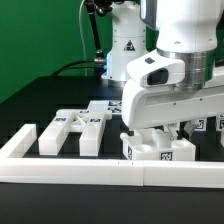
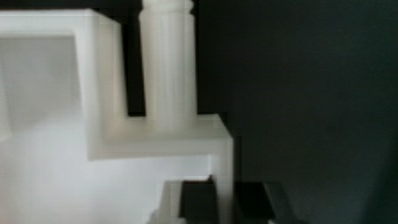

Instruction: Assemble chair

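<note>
Pincer (image 1: pixel 163 133) at white chair part (image 1: pixel 150 151)

The chair parts (image 1: pixel 78 131) look smooth matt white plastic, on a matt black table (image 1: pixel 40 100).

A green backdrop (image 1: pixel 40 30) rises behind the black table (image 1: pixel 28 108) with its white rail (image 1: pixel 100 172).

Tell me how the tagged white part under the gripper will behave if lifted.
The tagged white part looks like blocky moulded plastic, so it is probably stiff and fairly light. Its flat faces suggest it won't roll, though smooth plastic might slip.
</note>
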Controlling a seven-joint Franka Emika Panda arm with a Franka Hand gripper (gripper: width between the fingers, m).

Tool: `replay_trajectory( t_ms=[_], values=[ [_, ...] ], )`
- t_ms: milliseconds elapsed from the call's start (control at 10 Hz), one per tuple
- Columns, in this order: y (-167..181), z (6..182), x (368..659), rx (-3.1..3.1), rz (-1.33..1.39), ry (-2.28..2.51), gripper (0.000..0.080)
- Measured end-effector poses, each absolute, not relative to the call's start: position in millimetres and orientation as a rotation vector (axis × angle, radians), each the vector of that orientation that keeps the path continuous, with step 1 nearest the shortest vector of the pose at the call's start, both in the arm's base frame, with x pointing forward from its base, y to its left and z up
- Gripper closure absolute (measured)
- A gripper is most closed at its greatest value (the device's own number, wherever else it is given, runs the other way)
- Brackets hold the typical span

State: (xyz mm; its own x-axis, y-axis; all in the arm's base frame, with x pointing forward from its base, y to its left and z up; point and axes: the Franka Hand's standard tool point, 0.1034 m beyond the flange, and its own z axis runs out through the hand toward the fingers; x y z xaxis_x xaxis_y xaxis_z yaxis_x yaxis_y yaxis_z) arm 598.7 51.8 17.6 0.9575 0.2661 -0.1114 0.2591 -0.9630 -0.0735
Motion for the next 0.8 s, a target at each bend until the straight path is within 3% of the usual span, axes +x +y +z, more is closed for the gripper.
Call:
replay_trajectory(
  t_ms=[800],
  values=[
    [63,17.2,604,-3.065,0.179,-0.315,0.0765]
  ],
)
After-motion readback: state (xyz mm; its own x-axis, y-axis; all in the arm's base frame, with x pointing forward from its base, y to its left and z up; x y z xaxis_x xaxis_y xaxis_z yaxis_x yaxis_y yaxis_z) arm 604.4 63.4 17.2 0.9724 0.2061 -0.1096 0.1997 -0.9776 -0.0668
